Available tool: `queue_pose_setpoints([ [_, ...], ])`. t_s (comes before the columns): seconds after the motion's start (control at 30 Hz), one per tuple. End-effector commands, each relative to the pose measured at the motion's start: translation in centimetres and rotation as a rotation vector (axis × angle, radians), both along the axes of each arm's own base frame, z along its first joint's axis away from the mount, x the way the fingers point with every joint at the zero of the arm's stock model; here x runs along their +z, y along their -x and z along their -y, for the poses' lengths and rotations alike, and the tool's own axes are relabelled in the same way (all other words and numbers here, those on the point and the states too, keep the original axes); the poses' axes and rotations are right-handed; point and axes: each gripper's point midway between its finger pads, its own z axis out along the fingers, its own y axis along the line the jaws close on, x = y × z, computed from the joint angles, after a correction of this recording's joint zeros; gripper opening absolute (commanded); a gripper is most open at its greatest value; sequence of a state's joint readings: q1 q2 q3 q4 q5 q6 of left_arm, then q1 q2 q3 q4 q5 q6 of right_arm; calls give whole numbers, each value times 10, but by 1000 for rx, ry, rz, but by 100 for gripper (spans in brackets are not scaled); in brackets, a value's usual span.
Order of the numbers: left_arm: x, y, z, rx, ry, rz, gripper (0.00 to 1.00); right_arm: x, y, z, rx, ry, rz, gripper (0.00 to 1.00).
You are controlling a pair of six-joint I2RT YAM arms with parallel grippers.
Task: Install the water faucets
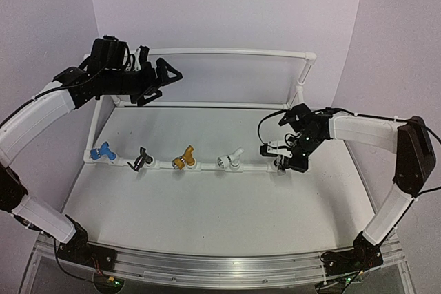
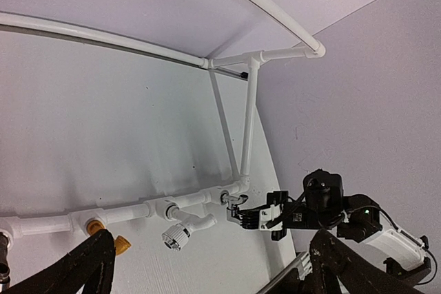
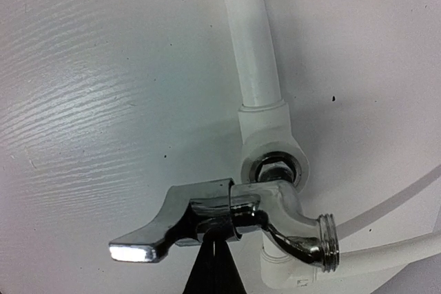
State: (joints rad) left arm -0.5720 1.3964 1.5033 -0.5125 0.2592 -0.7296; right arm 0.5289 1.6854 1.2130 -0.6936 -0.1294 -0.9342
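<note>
The white pipe frame (image 1: 207,164) carries a blue faucet (image 1: 105,151), a black faucet (image 1: 142,160), a gold faucet (image 1: 185,158) and a white faucet (image 1: 230,159) along its front bar. My right gripper (image 1: 284,158) is shut on the shiny silver faucet (image 3: 234,215) at the bar's right end. Its threaded stem sits in the white tee socket (image 3: 272,160), and the spout points right. My right gripper's fingers (image 3: 215,256) meet under the faucet body. My left gripper (image 1: 162,86) is open and empty, raised over the frame's back left corner. It also shows in the left wrist view (image 2: 212,239).
The frame's back rail (image 1: 227,51) and right upright (image 1: 301,80) rise behind the work area. A purple backdrop encloses the table on three sides. The metal rail (image 1: 220,266) with both arm bases runs along the near edge.
</note>
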Motion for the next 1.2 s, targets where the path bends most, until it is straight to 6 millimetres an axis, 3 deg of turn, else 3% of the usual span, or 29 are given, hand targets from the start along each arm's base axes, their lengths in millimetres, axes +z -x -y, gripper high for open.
queue_pose_setpoints([
  [0.0, 35, 2, -6, 7, 36, 97, 98, -4, 9, -23, 14, -45, -5, 0],
  [0.3, 34, 7, -12, 23, 41, 93, 98, -1, 5, -35, 5, -55, 28, 0],
  [0.53, 35, 6, -11, 20, 40, 97, 98, 3, 16, -18, 20, -11, 57, 0],
  [0.73, 33, 6, -11, 18, 39, 95, 98, -9, 34, -7, 26, 9, 31, 0],
  [1.17, 35, 6, -11, 22, 41, 95, 98, 2, -24, -62, -13, -75, 191, 0],
])
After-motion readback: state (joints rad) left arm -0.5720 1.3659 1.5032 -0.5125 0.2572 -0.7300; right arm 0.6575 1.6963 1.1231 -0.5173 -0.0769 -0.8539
